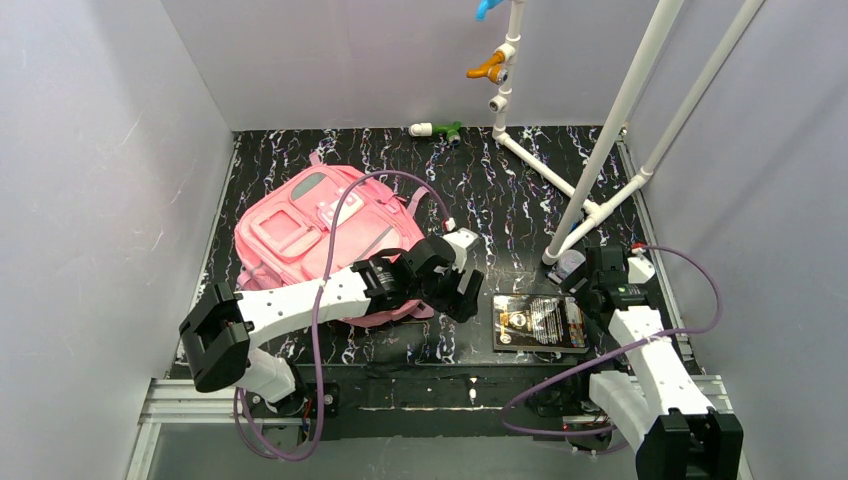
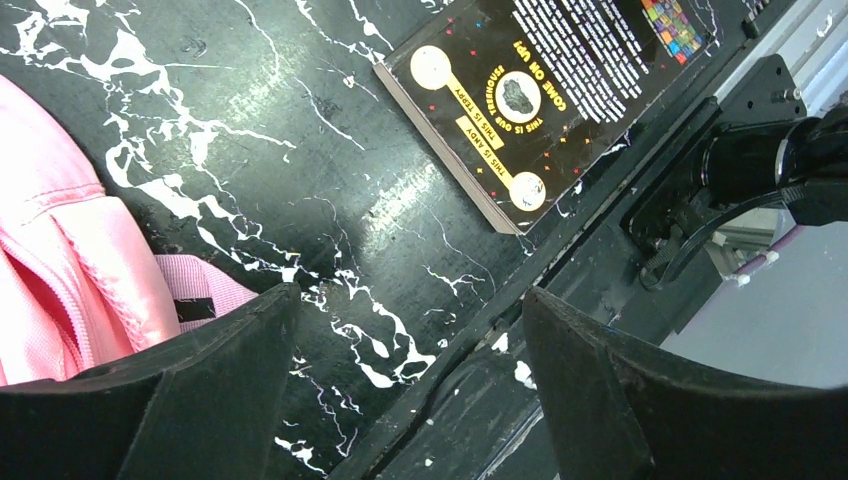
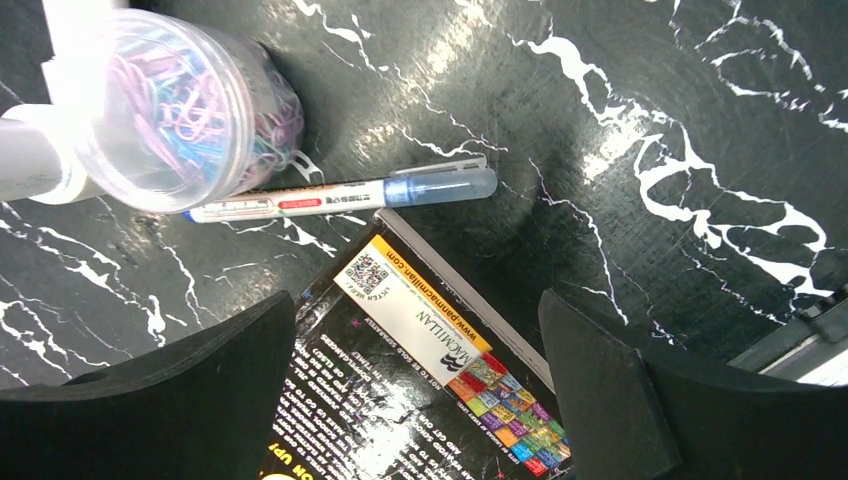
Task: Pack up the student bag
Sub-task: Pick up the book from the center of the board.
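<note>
The pink student bag lies flat at the left of the table, and its edge shows in the left wrist view. A black paperback book lies flat at centre right; it also shows in the left wrist view and the right wrist view. My left gripper is open and empty, between bag and book near the table's front edge. My right gripper is open and empty, above the book's right corner. A blue-capped pen and a clear jar of paper clips lie just beyond the book.
A white pipe frame stands at the back right, its foot next to the jar. An orange tap is on its far post and a green pipe fitting lies near it. White walls enclose the table. The left arm's purple cable arches over the bag.
</note>
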`<state>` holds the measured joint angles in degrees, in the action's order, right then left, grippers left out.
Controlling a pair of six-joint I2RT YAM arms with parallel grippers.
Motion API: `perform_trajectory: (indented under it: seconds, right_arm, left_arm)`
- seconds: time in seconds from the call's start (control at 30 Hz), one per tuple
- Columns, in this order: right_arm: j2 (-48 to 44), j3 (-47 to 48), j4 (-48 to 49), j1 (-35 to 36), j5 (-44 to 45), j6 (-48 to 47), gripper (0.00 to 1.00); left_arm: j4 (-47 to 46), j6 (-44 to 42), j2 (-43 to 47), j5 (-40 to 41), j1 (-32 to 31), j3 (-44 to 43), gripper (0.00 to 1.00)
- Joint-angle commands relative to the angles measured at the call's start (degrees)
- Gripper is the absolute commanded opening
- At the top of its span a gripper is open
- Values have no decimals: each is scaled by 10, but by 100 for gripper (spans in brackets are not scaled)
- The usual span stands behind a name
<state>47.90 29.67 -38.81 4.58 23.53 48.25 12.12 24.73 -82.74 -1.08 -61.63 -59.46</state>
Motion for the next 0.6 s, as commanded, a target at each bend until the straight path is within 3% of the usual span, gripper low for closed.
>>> perform_trajectory:
  seconds: [0.0, 0.2, 0.3, 0.4, 0.57]
  right_arm:
    - [19, -13, 24, -16, -29, 4, 98]
    - [8, -65, 49, -17, -134, 9, 98]
    - [8, -93, 81, -15, -217, 5, 96]
    - [25, -93, 113, -5, -297, 4, 93]
    - [27, -74, 152, 19, -329, 26, 88]
  left_arm:
    - [-2, 10, 14, 24, -1, -18, 82]
    - [9, 11, -6, 17, 0, -26, 88]
    - [22, 8, -30, 12, 0, -39, 98]
    - [54, 2, -73, 11, 2, -62, 98]
    - [70, 16, -129, 17, 19, -71, 94]
